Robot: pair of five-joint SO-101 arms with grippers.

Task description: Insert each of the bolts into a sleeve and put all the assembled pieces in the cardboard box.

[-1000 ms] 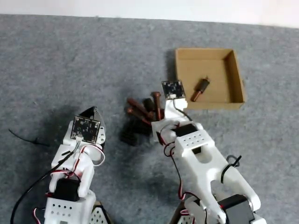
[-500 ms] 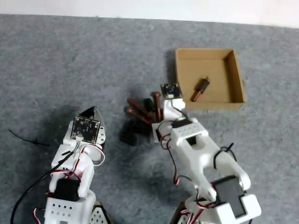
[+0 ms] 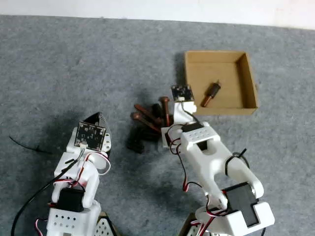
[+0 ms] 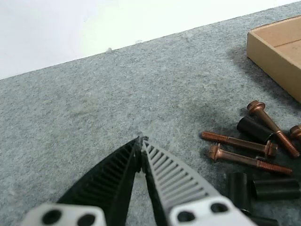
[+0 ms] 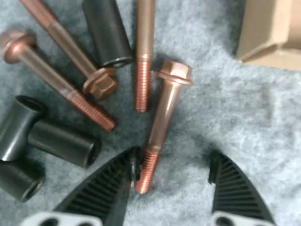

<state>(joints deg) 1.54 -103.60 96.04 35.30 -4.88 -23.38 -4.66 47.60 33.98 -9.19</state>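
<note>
The left tool (image 4: 141,144) was seen closed, its tips pressed together on nothing. It was held low over the grey bench (image 3: 64,64), well apart from the pile of parts. The right tool (image 5: 174,165) was spread wide and nothing was gripped in it. It was poised over the near edge of the pile, where the threaded end of one bolt (image 5: 162,117) lay just beside one of its fingers; contact could not be made out. Past that bolt, three more bolts (image 5: 56,80) were scattered loose on the bench, none of them inserted. Black sleeves (image 5: 63,141) lay among them, some touching each other. Farthest off, the box (image 3: 248,78) was set on the bench just beyond the pile. One assembled piece (image 3: 211,93) was lying inside it.
</note>
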